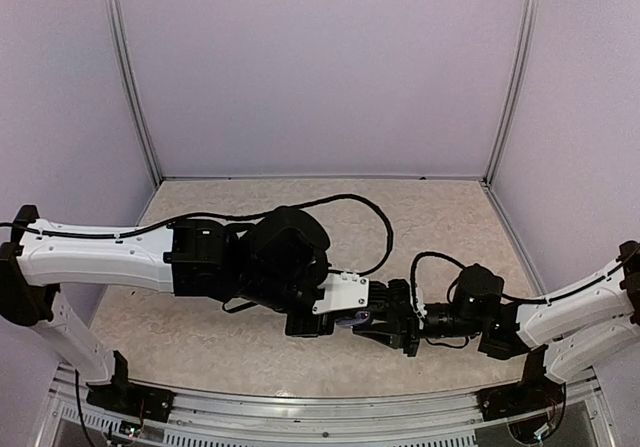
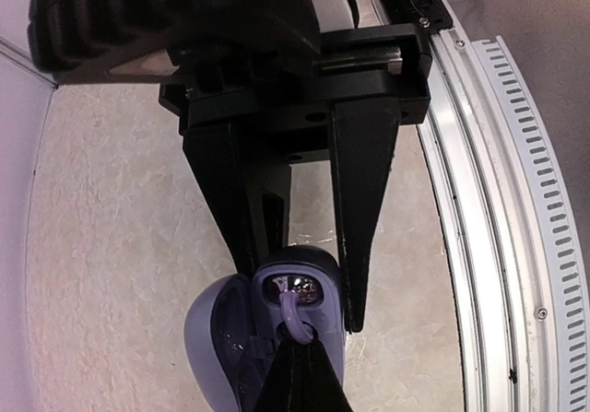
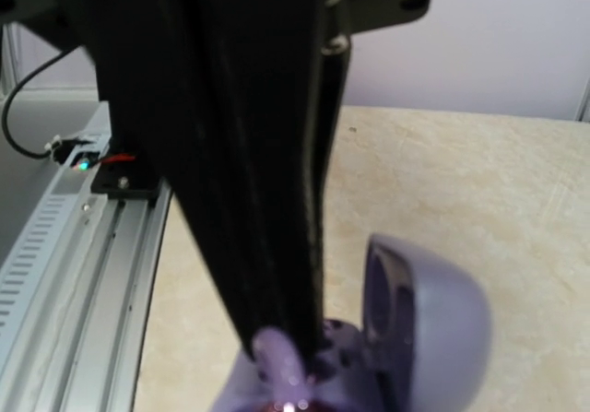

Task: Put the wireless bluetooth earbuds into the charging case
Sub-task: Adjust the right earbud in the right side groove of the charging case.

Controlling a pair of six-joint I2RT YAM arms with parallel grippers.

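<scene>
The purple charging case stands open, its lid swung out to the left. My right gripper is shut on the case, one black finger on each side of its base. From below, my left gripper holds a purple earbud whose end reaches into the case's shiny pocket. In the right wrist view the earbud is pinched at the tips of my left gripper, just above the case base, with the lid upright beside it. From above, both grippers meet near the case.
An aluminium rail runs along the table's near edge, close to the right of the case; it shows in the right wrist view too. A black cable loops over the beige tabletop behind the arms. Lilac walls enclose the table.
</scene>
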